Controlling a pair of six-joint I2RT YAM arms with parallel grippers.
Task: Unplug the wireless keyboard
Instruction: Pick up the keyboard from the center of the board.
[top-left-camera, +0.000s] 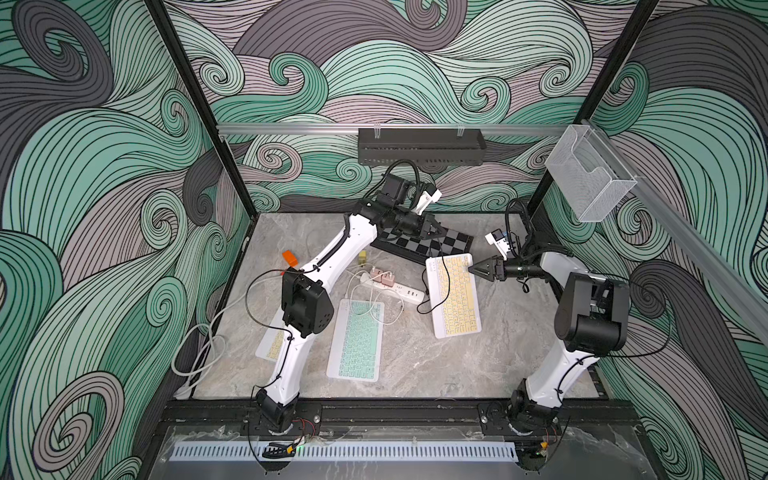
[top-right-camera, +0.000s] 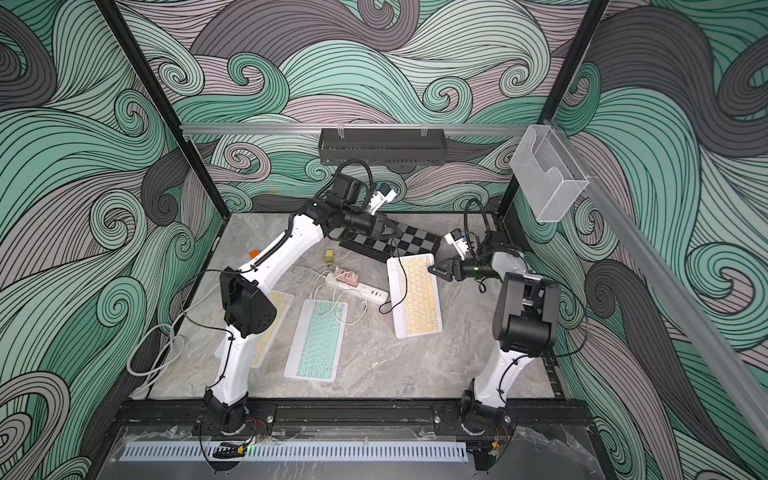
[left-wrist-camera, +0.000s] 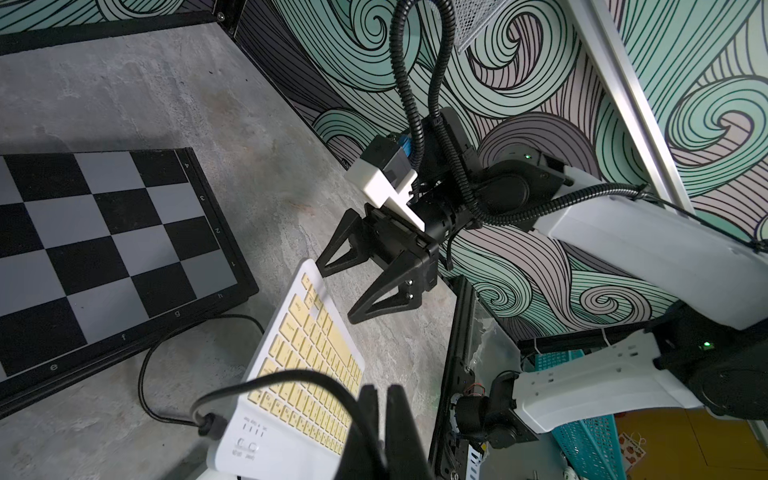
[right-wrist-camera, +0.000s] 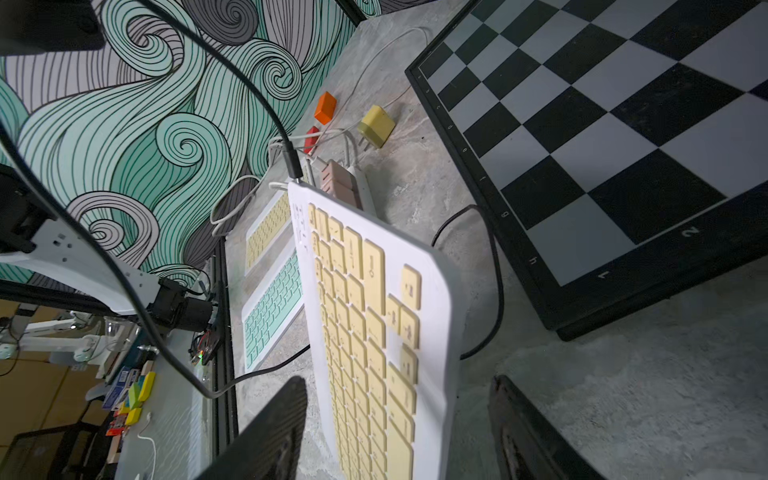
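Three wireless keyboards on the marble table (top-left-camera: 415, 374). Left: half-hidden yellow keyboard (top-left-camera: 270, 347), partly under the left arm (top-left-camera: 291, 361). Middle: mint keyboard (top-left-camera: 357, 340), with a white power strip (top-left-camera: 401, 289) carrying pink chargers (top-left-camera: 382, 276) just beyond it. Left gripper (top-left-camera: 435, 233) hangs over the chessboard (top-left-camera: 453, 243), fingers together, pinching the black cable (top-left-camera: 446, 282). The plug (right-wrist-camera: 292, 160) looks seated in the far left corner of the right yellow keyboard (top-left-camera: 457, 299), which lies right of centre. Right gripper (top-left-camera: 470, 268) is at that keyboard's far right corner, fingers apart, holding nothing.
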